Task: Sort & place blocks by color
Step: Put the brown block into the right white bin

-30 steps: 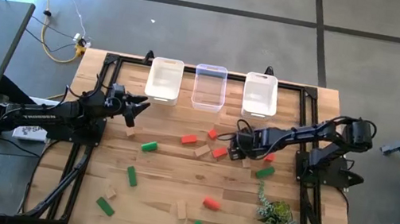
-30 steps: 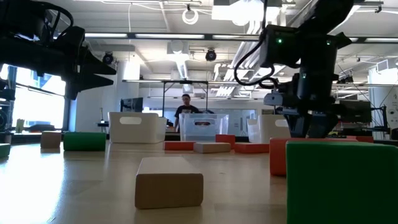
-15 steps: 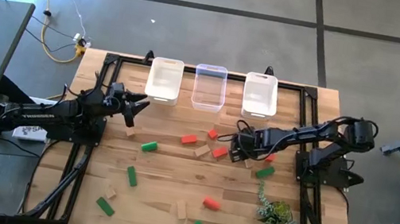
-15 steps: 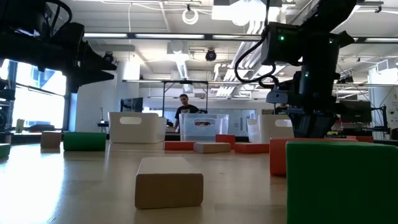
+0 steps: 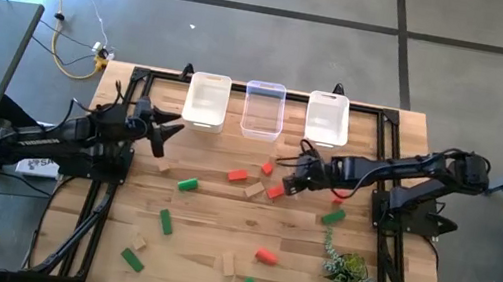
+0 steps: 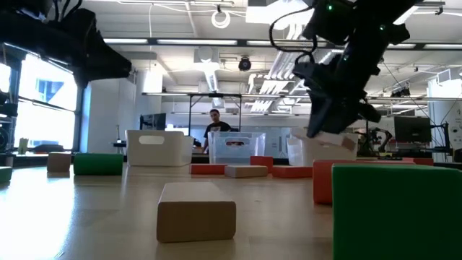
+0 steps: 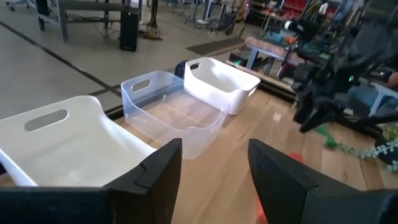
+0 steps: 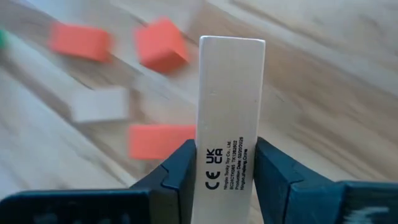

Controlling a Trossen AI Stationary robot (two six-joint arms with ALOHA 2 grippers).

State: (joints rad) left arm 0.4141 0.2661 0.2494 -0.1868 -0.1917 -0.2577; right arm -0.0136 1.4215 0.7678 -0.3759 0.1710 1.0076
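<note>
Pinching a pale wood block [image 8: 230, 118] upright, the right gripper [image 5: 292, 178] hung above the red blocks [image 5: 271, 180] mid-table, while the left gripper [image 5: 170, 128] sat spread near the left white bin [image 5: 206, 101].

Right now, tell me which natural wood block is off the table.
The pale wooden bar clamped in the right gripper, printed with a CE/UKCA mark. The other wood blocks, such as the one mid-table, lie on the table.

Grey concrete floor [image 5: 250, 19] surrounds the wooden tabletop [image 5: 208, 225], with a yellow cable [image 5: 70, 60] lying off its far left corner. Beyond its far edge, a person [image 6: 214, 124] stands under bright ceiling lights [image 6: 216, 66], and a window [image 6: 43, 108] glows at the left.
</note>
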